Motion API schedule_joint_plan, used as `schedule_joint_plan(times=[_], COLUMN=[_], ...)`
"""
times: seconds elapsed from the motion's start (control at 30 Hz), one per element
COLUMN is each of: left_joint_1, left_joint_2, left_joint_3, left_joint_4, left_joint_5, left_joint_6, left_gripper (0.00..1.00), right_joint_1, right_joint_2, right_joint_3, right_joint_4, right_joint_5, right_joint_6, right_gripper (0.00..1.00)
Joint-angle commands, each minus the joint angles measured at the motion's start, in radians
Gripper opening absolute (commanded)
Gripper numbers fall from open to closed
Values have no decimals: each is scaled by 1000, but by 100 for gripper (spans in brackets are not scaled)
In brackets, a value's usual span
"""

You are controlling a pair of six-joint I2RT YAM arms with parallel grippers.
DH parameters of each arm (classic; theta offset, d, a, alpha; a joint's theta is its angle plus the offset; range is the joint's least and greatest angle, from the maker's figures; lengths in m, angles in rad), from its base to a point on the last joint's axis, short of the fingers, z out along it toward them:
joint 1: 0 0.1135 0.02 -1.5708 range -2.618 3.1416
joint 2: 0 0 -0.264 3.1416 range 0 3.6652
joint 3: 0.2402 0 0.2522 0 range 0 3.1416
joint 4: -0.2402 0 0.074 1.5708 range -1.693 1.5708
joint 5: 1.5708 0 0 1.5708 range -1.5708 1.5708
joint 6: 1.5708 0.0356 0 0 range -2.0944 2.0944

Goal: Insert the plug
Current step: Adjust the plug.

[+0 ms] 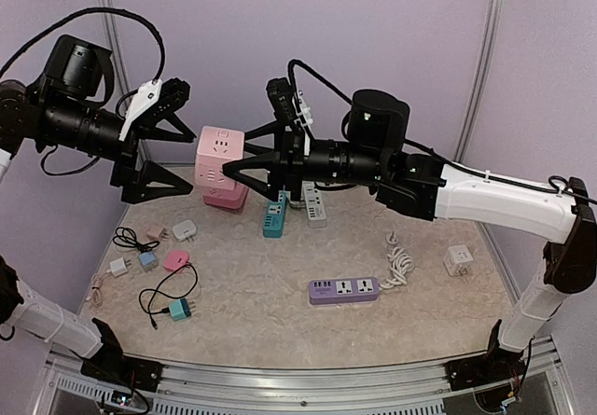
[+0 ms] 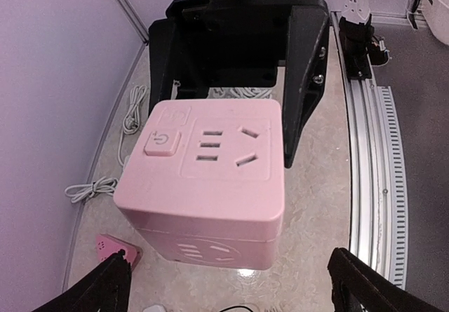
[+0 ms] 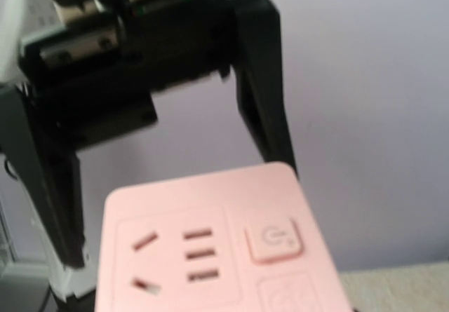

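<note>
Socket cube, the pink one, is up in the air over the far left part of the tabletop, outlet face toward my left wrist cam. My right claw is clamped on it, one finger along each side. My left claw is spread wide just beside the cube's other face, not touching as far as I can see. Loose plugs sit near the tabletop's left edge: a pink plug and a teal plug.
</note>
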Motion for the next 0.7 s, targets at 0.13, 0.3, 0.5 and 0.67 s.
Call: schedule_joint_plan(times=[0.13, 0.3, 0.5, 0.67], left_joint_1=[9, 7, 6, 1], left_joint_2=[10, 16, 18, 16], left_joint_3=[-3, -2, -1, -4], left_joint_4=[105, 115, 105, 102], left_joint_5=[105, 129, 139, 73], left_joint_6=[-72, -83, -80, -80], left_gripper=[88, 68, 32, 0], right_joint_1=[27, 36, 35, 36], right_joint_2=[-31, -28, -30, -30], right_joint_3=[0, 8, 9, 50], right_joint_4=[181, 165, 161, 42], right_joint_5=[-28, -21, -14, 158], right_joint_6=[57, 47, 47, 104], right_gripper=[0, 0, 0, 62])
